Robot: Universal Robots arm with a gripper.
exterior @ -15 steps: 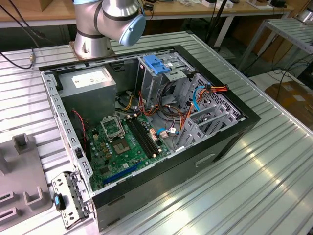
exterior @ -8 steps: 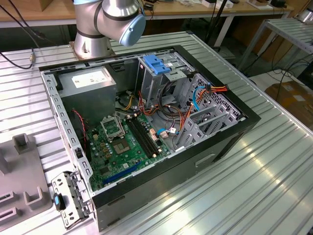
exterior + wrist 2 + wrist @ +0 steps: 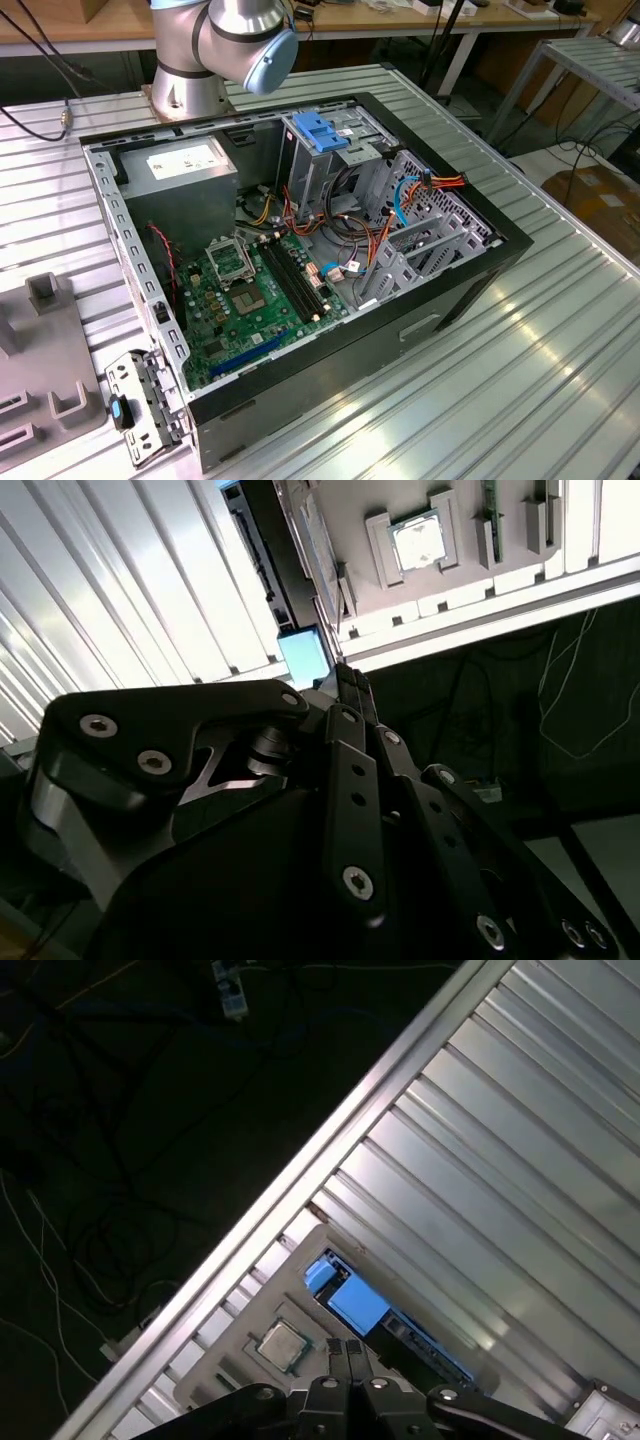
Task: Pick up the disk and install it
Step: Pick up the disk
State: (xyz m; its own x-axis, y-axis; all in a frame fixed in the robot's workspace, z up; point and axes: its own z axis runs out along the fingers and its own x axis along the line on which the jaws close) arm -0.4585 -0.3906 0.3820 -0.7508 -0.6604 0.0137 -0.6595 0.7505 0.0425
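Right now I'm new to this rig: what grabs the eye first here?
First comes the open computer case on the ribbed table, green motherboard bared, the arm's base beyond it in the exterior view. In both wrist views the shut gripper points toward a bright blue plastic piece.

In the exterior view we see a black case [image 3: 330, 390] on a ribbed silver table [image 3: 520, 380]. Inside it, a green motherboard [image 3: 235, 315] lies toward seven o'clock, a blue cap [image 3: 318, 133] toward twelve, and orange and red cables [image 3: 440, 182] toward two. In the first wrist view, the gripper [image 3: 343, 1345] is black, and the pale blue patch is perhaps the disk [image 3: 357, 1303].
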